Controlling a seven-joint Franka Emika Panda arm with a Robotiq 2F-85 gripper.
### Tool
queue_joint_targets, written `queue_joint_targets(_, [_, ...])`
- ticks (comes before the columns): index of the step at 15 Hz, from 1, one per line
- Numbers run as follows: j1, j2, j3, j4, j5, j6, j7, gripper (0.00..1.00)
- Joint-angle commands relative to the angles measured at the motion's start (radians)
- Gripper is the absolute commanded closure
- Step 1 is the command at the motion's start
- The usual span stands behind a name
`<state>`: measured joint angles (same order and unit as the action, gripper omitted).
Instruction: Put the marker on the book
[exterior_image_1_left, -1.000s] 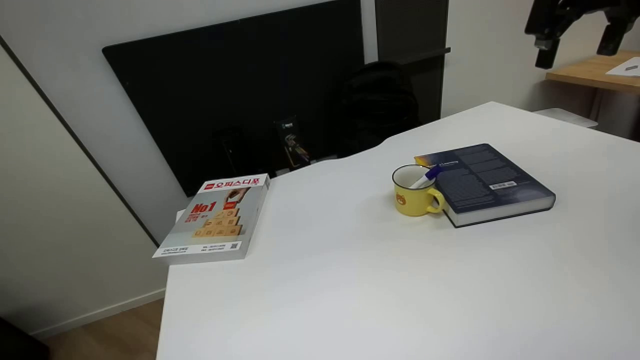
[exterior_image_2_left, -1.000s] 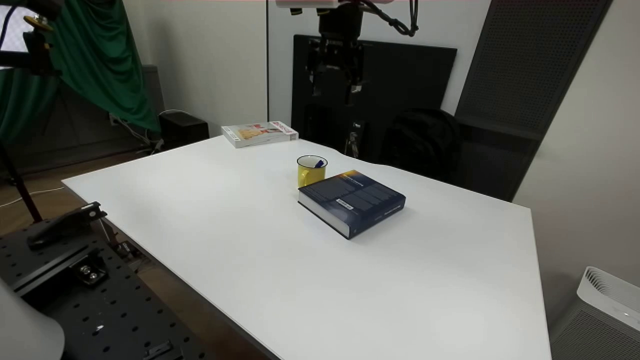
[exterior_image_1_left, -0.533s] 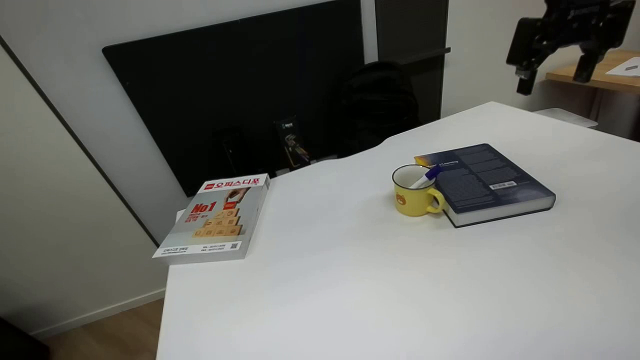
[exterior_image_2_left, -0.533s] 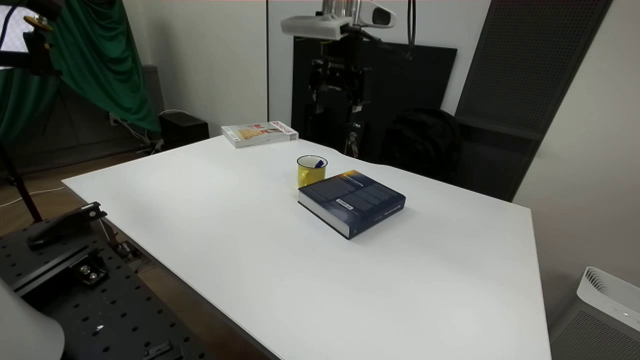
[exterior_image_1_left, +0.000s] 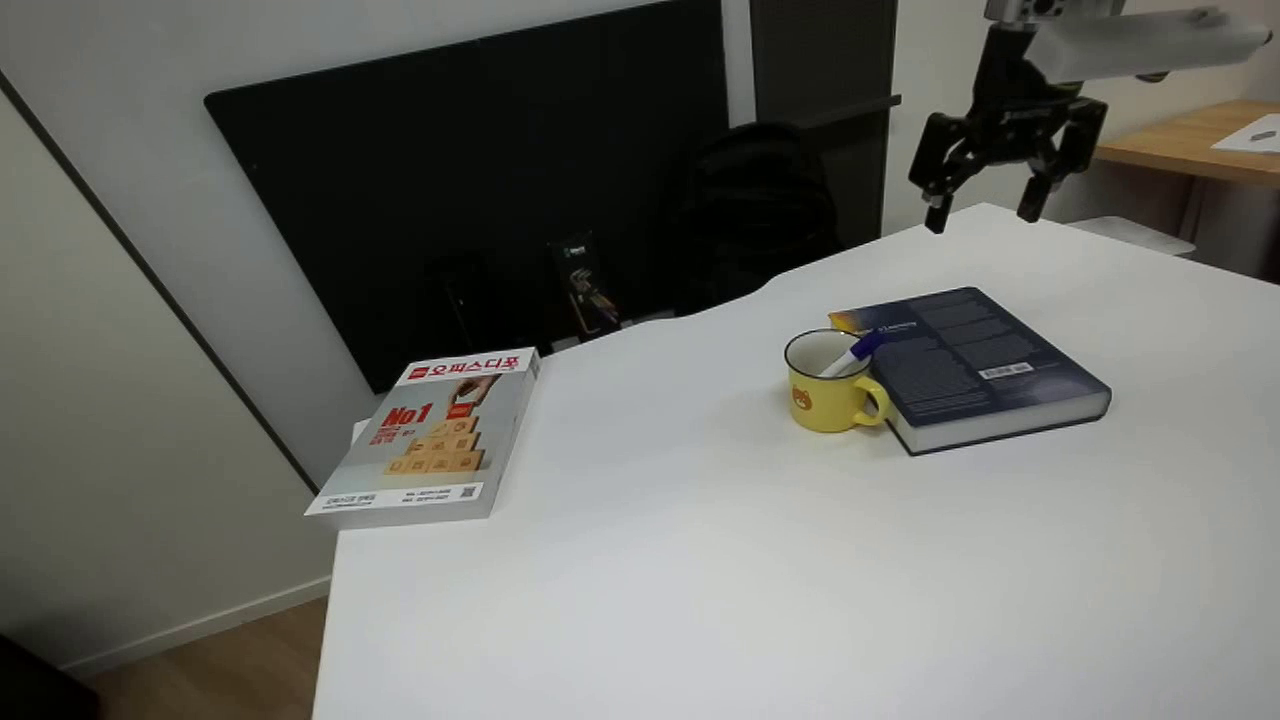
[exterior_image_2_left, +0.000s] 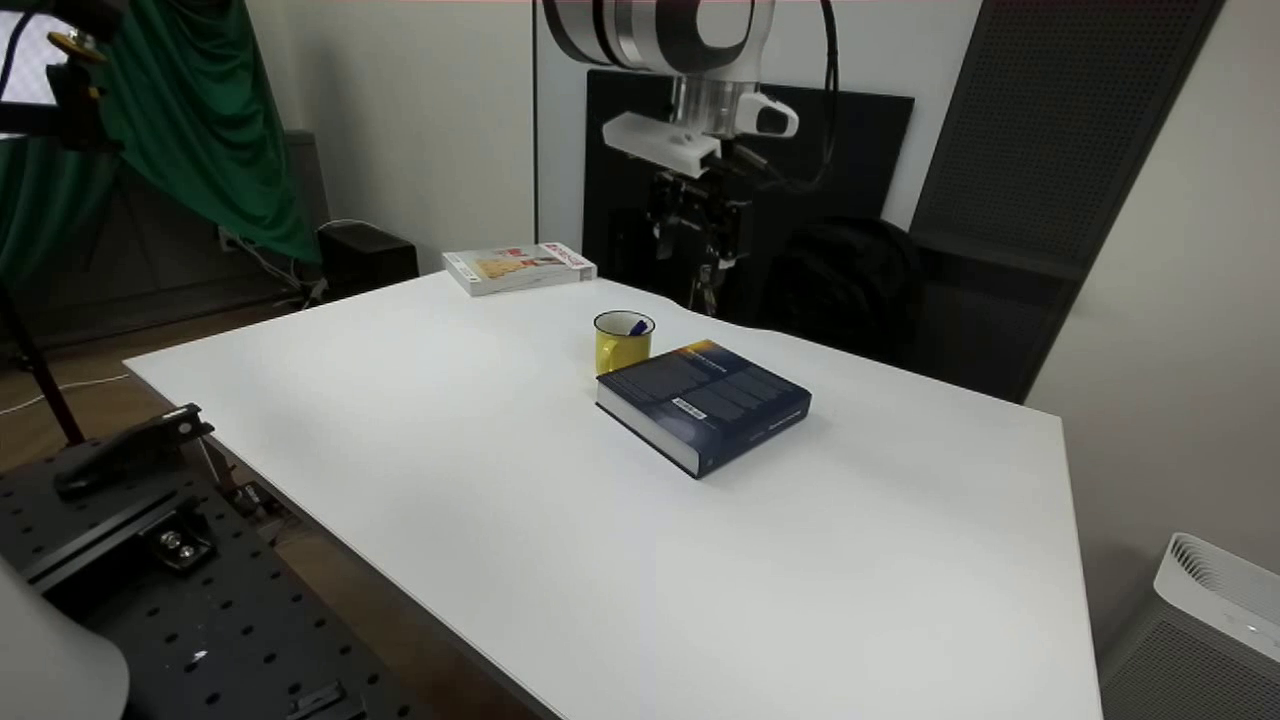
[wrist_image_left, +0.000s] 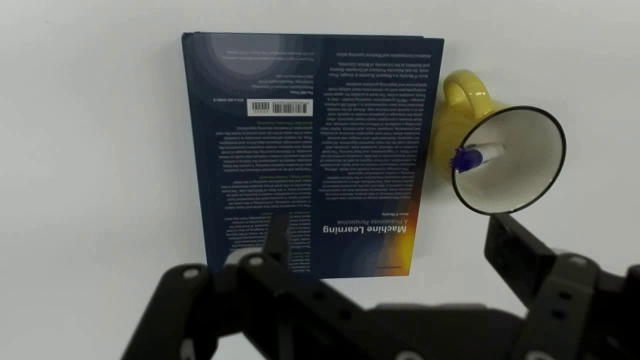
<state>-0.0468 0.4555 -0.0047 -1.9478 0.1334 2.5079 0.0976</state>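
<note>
The marker (exterior_image_1_left: 858, 352), white with a blue-violet cap, leans inside the yellow mug (exterior_image_1_left: 822, 402), its cap at the rim. It also shows in an exterior view (exterior_image_2_left: 638, 327) and in the wrist view (wrist_image_left: 477, 155). The thick navy-blue book (exterior_image_1_left: 990, 370) lies flat on the table right beside the mug; the wrist view (wrist_image_left: 320, 150) shows its printed back cover. My gripper (exterior_image_1_left: 985, 212) is open and empty, in the air above the table, pointing down, well above the book and mug. In the wrist view its fingers (wrist_image_left: 389, 225) are wide apart. The marker's lower end is hidden in the mug in an exterior view.
A white-and-red book (exterior_image_1_left: 430, 440) lies at a table corner, also seen in an exterior view (exterior_image_2_left: 520, 267). The mug's handle (wrist_image_left: 467, 92) faces the navy book's side. A large black panel (exterior_image_1_left: 480, 180) and a dark backpack (exterior_image_1_left: 760, 200) stand behind the table's edge.
My gripper has come lower and moved left in an exterior view, nearer to the book and mug; more of the arm shows. It stays open. The mug, marker and books have not moved.
</note>
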Motion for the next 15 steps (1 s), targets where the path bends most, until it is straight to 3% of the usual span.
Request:
queue_joint_targets(1, [-0.035, 0.130, 0.050, 0.127, 0.115, 0.062, -0.028, 0.00])
queue_joint_targets(6, [-0.075, 0.226, 0.126, 0.177, 0.284, 0.153, -0.026, 0.00])
queue_joint_targets(15, [-0.097, 0.210, 0.175, 0.101, 0.418, 0.167, -0.027, 0.00])
